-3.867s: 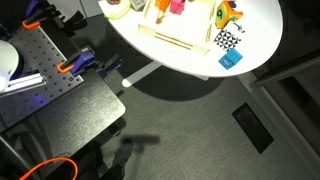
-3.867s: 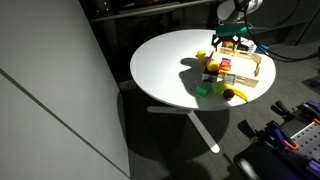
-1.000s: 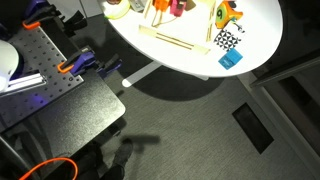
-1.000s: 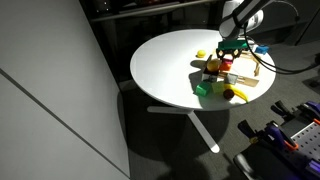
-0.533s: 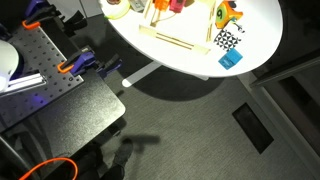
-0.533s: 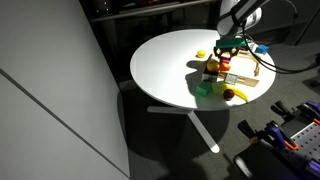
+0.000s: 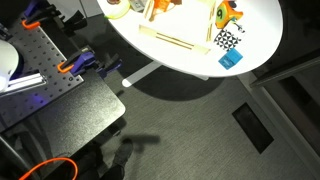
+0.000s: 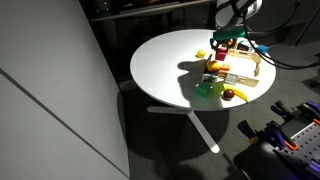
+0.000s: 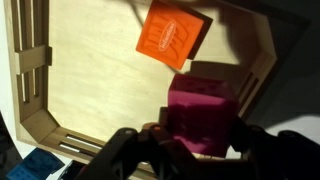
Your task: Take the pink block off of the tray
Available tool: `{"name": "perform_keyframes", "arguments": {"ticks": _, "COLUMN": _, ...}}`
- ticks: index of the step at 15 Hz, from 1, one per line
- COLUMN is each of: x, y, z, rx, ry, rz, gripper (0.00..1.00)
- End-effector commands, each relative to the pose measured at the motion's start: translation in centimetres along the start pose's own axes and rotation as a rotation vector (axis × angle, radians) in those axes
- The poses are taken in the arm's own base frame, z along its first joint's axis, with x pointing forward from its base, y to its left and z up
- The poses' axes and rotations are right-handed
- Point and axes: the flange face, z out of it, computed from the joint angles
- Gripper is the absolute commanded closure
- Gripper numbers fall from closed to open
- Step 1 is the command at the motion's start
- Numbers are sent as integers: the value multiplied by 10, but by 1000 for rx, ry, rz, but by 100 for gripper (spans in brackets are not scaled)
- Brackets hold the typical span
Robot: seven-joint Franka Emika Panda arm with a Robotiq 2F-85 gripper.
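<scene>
Fingers (image 9: 125, 155) clamped on the pink block (image 9: 205, 118), lower centre. Could drop onto the tray (image 9: 90, 80) near the orange block (image 9: 173, 36) from a shallow pinch.

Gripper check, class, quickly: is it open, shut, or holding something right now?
Gripper: shut on the pink block, over the tray.

1. A round white table (image 8: 165, 60) stands on a white pedestal with splayed legs (image 8: 204, 132)
2. The floor (image 7: 190, 130) is dark grey carpet, with a dark rectangular hatch (image 7: 251, 127) set into it
3. A tall pale wall panel (image 8: 45, 110) fills one side in an exterior view
4. A black perforated bench (image 7: 35, 65) carries orange clamps (image 7: 72, 67); an orange cable (image 7: 50, 165) loops on the floor below
5. Hard light throws sharp shadows across the tabletop
</scene>
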Motion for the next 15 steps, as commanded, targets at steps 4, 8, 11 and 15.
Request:
{"name": "perform_keyframes", "arguments": {"ticks": 4, "x": -19, "y": 1, "z": -46, "rx": 11, "ry": -4, "rz": -58, "gripper": 69}}
{"name": "perform_keyframes", "arguments": {"ticks": 8, "x": -36, "y": -4, "z": -61, "rx": 31, "ry": -31, "rz": -135, "gripper": 69}}
{"name": "perform_keyframes", "arguments": {"ticks": 11, "x": -50, "y": -7, "z": -64, "rx": 36, "ry": -51, "rz": -205, "gripper": 69}}
{"name": "perform_keyframes", "arguments": {"ticks": 15, "x": -68, "y": -6, "z": -68, "rx": 37, "ry": -62, "rz": -276, "gripper": 69}}
